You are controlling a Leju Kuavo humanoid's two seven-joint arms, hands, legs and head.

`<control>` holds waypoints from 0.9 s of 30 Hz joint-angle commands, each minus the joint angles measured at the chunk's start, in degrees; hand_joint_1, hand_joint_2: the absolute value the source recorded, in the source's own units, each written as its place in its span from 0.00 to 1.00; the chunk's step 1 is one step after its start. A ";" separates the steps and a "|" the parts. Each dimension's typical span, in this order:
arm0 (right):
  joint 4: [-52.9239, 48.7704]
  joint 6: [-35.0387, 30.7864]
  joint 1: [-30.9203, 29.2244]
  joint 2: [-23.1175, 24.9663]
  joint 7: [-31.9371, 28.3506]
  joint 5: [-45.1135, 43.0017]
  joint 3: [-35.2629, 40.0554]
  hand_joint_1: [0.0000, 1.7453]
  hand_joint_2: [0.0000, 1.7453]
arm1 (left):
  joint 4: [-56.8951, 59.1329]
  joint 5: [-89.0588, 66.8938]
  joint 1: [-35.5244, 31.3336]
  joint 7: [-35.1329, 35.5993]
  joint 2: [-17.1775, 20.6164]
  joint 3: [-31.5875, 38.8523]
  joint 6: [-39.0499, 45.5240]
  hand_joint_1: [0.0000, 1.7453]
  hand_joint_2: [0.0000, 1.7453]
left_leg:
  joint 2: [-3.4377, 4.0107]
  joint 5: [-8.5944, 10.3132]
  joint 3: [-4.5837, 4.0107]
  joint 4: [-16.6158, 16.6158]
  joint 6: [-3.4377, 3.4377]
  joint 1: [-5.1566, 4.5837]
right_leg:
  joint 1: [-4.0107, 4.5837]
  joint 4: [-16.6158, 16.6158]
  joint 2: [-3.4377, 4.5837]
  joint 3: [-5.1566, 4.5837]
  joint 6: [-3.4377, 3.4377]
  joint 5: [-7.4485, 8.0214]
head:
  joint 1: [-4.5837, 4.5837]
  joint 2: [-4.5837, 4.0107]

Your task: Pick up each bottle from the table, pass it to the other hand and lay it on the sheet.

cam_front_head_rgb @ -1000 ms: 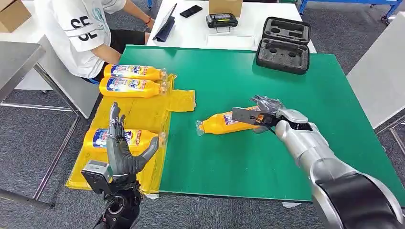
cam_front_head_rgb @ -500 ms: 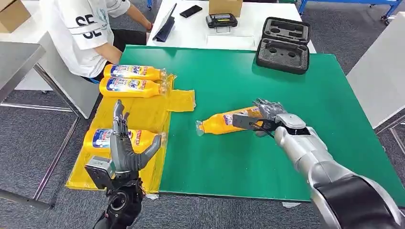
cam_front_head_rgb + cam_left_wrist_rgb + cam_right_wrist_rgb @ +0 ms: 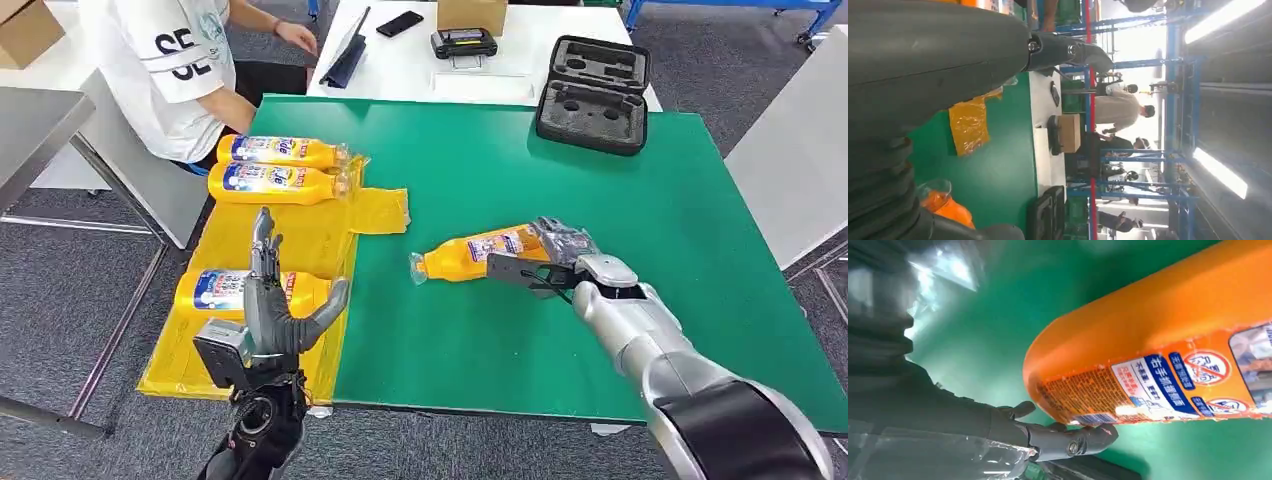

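Placing our open right hand (image 3: 556, 254) around the base end of the orange bottle (image 3: 478, 254) is the step in hand, and we judge the grasp is not yet secure. The bottle lies on its side on the green table (image 3: 640, 180), centre-right of the frame, its cap pointing left toward the yellow sheet (image 3: 300, 235). In the right wrist view our fingers (image 3: 1068, 440) touch the bottle's bottom edge, but we cannot tell whether they bear its weight. We should wrap well round the body before lifting, since it looks smooth. Our left hand (image 3: 272, 305) waits at lower left, fingers spread and holding nothing, above one of three bottles lying on the sheet.
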 commanded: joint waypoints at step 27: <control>1.50 12.78 -9.68 1.53 -9.24 -4.51 -3.77 0.00 1.00 | 5.67 0.78 -1.76 0.15 -0.26 1.05 -1.66 0.00 1.00 | 0.03 -0.05 0.11 0.01 -0.06 -0.01 | -0.01 0.04 0.02 0.10 -0.07 -0.06 | 0.02 0.00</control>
